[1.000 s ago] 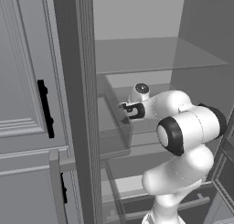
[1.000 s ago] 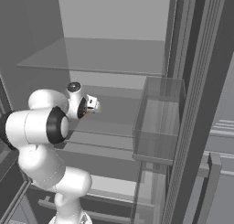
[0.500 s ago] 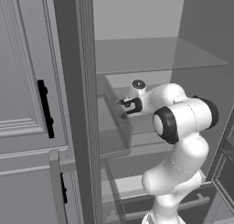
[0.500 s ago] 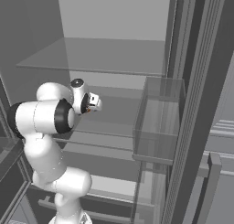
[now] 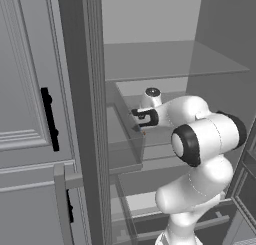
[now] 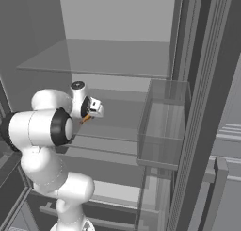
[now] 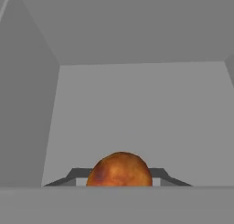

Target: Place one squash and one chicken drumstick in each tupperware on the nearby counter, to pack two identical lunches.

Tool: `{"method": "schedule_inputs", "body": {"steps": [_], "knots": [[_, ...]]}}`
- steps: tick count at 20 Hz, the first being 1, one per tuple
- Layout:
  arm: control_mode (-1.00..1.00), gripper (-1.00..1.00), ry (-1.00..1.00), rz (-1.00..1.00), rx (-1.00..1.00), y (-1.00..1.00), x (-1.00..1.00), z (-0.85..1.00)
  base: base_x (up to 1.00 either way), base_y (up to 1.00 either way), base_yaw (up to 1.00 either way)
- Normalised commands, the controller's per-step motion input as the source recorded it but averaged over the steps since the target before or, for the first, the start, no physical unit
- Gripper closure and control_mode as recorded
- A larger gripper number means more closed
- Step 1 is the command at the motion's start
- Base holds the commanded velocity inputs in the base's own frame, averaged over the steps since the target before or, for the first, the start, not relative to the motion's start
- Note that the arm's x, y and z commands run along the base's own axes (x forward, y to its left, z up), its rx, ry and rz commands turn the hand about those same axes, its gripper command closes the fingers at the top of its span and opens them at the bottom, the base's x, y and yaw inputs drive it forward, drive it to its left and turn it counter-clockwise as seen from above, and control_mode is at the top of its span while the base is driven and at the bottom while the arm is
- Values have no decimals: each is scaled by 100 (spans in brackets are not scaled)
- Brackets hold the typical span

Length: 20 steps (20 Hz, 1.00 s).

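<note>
Over the left part of the fridge shelf, close to its front edge, my gripper is closed on one orange-brown piece. My two finger tips press it from either side. Seen end-on it looks round and mottled. I cannot tell from here whether it is a squash or the thick end of a chicken drumstick. A thin orange sliver pokes out under my hand, which hints at a drumstick.

To do this step well, I judge I should lift straight up a little first, so the piece clears the shelf. Then I should draw back slowly along the line I came in on, staying between the glass shelf above and the clear door bin at the left side. The grip sits on a rounded surface, so a jerk or a knock on the bin wall could roll the piece out. A steady wrist matters more than speed.

Counted from left to right:
- Two black bar handles on the grey doors.
- One food piece, in my fingers.
- Two shelf levels.
- Two door bins.
</note>
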Motion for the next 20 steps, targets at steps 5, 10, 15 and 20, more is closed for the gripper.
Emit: {"method": "schedule_inputs", "body": {"steps": [5, 10, 15, 20], "knots": [[-100, 100, 2, -6, 3, -8, -64, -14, 0, 0, 0], [-100, 100, -1, -13, 6, -44, -100, 52, 0, 0, 0], [-100, 100, -3, -11, 3, -47, -100, 88, 0, 0, 0], [-100, 100, 0, -4, 0, -52, -100, 96, 0, 0, 0]]}}
